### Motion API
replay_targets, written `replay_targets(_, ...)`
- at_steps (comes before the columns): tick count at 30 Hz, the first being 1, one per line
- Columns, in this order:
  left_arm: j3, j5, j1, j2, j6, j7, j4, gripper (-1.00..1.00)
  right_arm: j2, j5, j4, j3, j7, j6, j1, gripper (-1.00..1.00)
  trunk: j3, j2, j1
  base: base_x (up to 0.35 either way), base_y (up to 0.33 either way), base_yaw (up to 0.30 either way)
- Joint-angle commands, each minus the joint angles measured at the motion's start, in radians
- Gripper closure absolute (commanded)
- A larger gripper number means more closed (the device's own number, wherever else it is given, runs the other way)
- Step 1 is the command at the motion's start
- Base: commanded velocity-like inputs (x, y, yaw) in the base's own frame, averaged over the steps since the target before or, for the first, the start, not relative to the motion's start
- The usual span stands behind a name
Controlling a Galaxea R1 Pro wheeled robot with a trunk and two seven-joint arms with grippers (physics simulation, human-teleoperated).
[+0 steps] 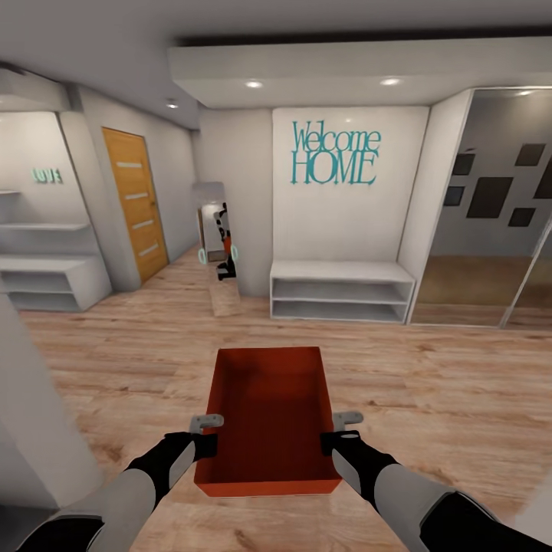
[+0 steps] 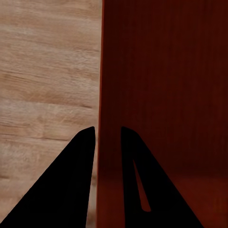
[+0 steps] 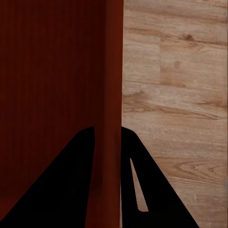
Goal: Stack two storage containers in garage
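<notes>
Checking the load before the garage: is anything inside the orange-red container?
No, the head view shows the storage container open-topped with only its bare red floor and walls visible.

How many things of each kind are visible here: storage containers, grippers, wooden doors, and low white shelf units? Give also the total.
Storage containers: 1, the orange-red storage container held between both grippers.
Grippers: 2, the left gripper and the right gripper, each clamped on a side wall.
Wooden doors: 1, the honey-coloured door.
Low white shelf units: 2, one under the Welcome HOME sign, one at left.
Total: 6

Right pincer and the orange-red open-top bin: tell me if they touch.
Touching. Right wrist view shows the right pincer straddling the orange-red bin's wall, fingers against it.
</notes>
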Motion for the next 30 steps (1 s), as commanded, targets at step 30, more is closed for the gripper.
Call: replay_targets(30,0.007,-0.022,-0.001,0.000,0.006,0.012,-0.004,1.00,0.002,-0.026,-0.001,0.033,0.004,0.005,0.000,1.00,-0.002,-0.002,0.001,0.322,0.000,0.000)
